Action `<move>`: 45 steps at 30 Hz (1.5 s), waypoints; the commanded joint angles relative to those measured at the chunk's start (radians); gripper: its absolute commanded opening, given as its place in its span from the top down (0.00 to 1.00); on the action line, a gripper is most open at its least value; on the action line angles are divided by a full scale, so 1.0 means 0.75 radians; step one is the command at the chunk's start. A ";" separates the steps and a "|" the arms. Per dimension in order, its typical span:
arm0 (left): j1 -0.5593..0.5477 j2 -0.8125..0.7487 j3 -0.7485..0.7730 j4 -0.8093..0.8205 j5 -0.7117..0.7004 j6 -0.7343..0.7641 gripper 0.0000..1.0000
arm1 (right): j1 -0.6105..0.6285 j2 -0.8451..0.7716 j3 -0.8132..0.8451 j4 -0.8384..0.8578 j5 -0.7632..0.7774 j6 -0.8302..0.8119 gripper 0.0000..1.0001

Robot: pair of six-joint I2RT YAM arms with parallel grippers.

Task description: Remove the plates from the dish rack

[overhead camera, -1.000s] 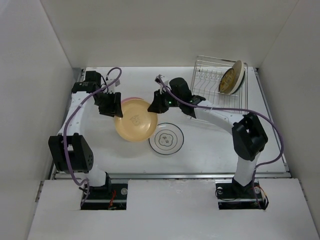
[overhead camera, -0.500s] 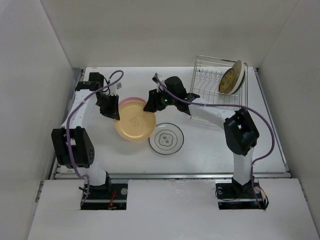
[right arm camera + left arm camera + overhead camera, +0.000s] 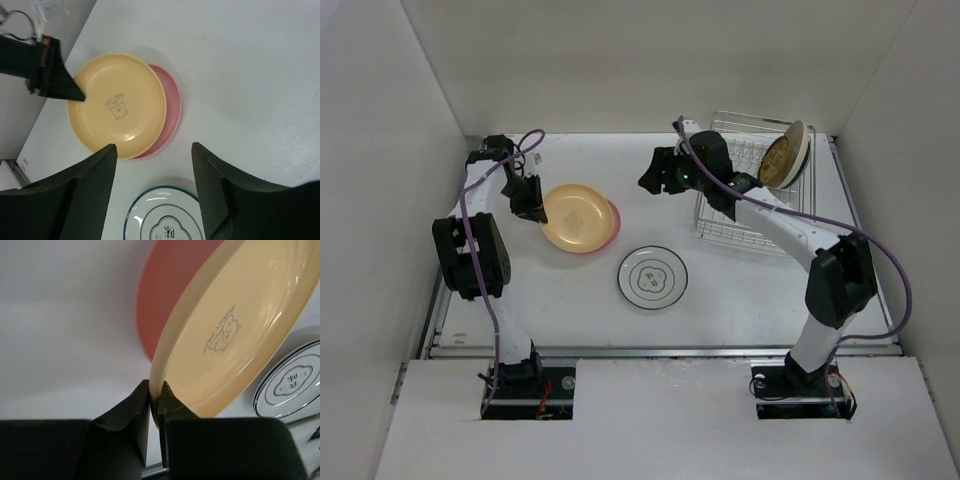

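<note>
My left gripper (image 3: pixel 527 200) is shut on the near rim of the tan-yellow plate (image 3: pixel 578 218), with its jaws pinching the edge (image 3: pixel 156 397). That plate (image 3: pixel 240 325) tilts over the pink plate (image 3: pixel 162 305), which lies flat on the table (image 3: pixel 613 222). A white plate with a dark green rim (image 3: pixel 652 277) lies flat nearer the front. My right gripper (image 3: pixel 655 178) hangs open and empty (image 3: pixel 154 147) above the table, left of the dish rack (image 3: pixel 740 210). A mustard plate (image 3: pixel 780 158) and a cream one (image 3: pixel 803 140) lean in the rack's far right corner.
White walls close in the table on the left, back and right. The right arm's purple cable (image 3: pixel 880 260) loops over the table's right side. The white plate (image 3: pixel 167 225) lies nearer the front than the right gripper's fingers.
The right gripper let go of the tan-yellow plate, opened and drew back toward the rack. The left gripper closed on the rim and carried the plate left, over the pink plate.
</note>
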 commanded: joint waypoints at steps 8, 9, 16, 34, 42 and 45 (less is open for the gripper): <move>-0.044 0.251 0.122 -0.071 -0.083 0.017 0.95 | 0.010 -0.117 -0.089 -0.009 0.047 -0.012 0.33; -0.058 0.251 0.122 -0.071 -0.122 0.017 0.89 | 0.010 -0.117 -0.102 0.003 0.047 -0.012 0.33; -0.118 0.266 0.110 -0.059 -0.304 0.030 0.57 | -0.002 -0.168 -0.102 -0.023 0.090 -0.024 0.33; -0.160 0.137 0.120 -0.102 -0.355 0.032 0.44 | -0.417 -0.242 0.150 -0.461 0.861 0.023 0.20; -0.160 -0.090 0.108 -0.089 -0.329 -0.009 0.27 | -0.583 -0.027 0.417 -0.463 0.943 -0.132 0.57; -0.160 -0.164 0.108 -0.089 -0.328 -0.021 0.26 | -0.583 0.095 0.538 -0.451 0.886 -0.167 0.58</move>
